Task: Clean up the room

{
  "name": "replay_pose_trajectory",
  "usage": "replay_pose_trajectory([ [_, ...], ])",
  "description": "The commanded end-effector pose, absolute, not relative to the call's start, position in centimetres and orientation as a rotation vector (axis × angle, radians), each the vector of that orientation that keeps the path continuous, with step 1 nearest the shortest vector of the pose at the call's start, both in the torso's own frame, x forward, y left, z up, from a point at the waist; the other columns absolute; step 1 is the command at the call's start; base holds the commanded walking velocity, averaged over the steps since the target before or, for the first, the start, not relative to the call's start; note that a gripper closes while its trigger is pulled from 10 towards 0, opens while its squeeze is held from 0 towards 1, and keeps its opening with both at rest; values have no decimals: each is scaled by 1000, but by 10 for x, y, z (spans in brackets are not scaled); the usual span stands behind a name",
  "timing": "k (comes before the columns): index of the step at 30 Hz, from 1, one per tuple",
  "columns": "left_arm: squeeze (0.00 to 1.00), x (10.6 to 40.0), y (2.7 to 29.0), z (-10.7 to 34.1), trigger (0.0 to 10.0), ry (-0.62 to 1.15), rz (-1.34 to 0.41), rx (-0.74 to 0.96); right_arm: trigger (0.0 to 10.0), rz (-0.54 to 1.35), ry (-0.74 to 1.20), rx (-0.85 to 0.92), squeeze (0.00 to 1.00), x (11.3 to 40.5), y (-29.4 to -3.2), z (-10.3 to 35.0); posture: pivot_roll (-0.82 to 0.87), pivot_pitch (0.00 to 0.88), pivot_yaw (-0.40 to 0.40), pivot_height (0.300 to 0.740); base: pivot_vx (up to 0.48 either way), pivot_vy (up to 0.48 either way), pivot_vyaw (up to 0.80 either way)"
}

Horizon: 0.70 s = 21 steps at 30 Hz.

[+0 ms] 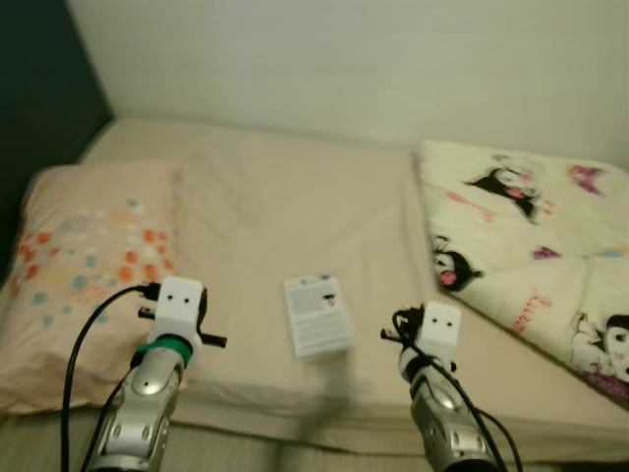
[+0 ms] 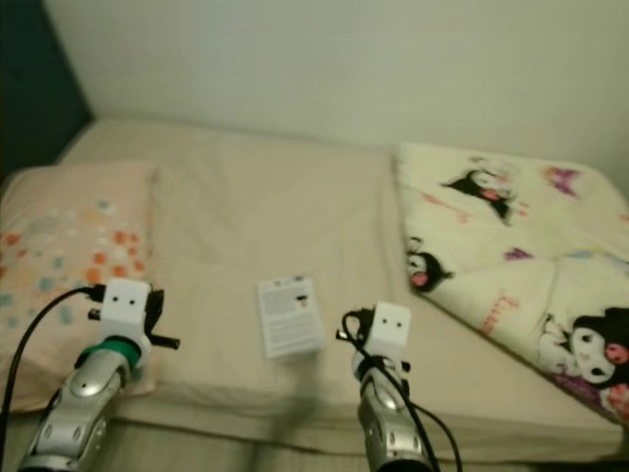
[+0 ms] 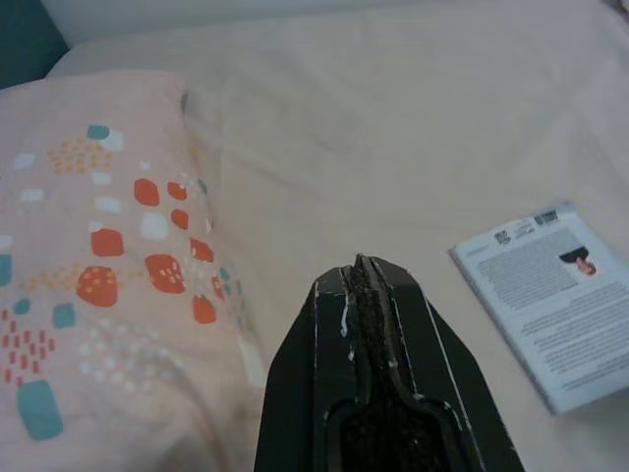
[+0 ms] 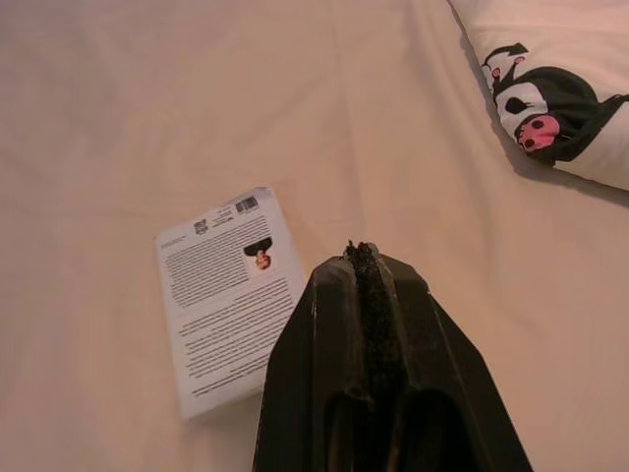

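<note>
From the head camera, both silver arms are reaching forward over the near edge of the beige-sheeted bed (image 1: 295,197), the left arm's white wrist block (image 1: 180,307) sitting beside the peach pillow dotted with orange and teal spots (image 1: 88,256), the right arm's block (image 1: 437,329) lying just right of the small white printed booklet (image 1: 317,315). That booklet is lying flat on the sheet between the two arms, text side up. A cream quilt printed with black cartoon figures (image 1: 531,246) is covering the bed right of the booklet. Through the left wrist camera, the left gripper (image 3: 362,270) is pressing its black fingers together, empty, above the sheet between pillow (image 3: 88,256) and booklet (image 3: 550,300). Through the right wrist camera, the right gripper (image 4: 361,254) is likewise clenched on nothing, hanging just beside the booklet (image 4: 226,295), with the quilt's corner (image 4: 550,88) lying beyond it.
</note>
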State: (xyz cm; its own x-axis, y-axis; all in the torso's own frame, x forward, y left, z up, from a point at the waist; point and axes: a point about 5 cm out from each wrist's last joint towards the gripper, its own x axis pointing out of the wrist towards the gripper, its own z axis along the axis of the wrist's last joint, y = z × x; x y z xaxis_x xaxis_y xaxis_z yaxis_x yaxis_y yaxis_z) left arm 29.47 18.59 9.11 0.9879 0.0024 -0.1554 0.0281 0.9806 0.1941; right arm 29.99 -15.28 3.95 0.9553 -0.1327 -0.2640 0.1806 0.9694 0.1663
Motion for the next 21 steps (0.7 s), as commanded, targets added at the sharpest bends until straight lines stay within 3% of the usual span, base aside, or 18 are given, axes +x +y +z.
replay_pose_trajectory([
  [1, 0, 292, 183, 86, 10000, 183, -27, 204, 10000, -193, 282, 197, 0, 295, -158, 33, 172, 0, -9, 740, 0, 0, 0],
  [10, 0, 294, 185, 86, 10000, 192, -27, 196, 10000, -201, 291, 207, 0, 294, -157, 30, 179, 0, -5, 740, 0, 0, 0],
  [21, 0, 295, 185, 85, 10000, 214, -38, 216, 10000, -213, 306, 222, 0, 294, -157, 28, 183, 0, 2, 740, 0, 449, 0],
])
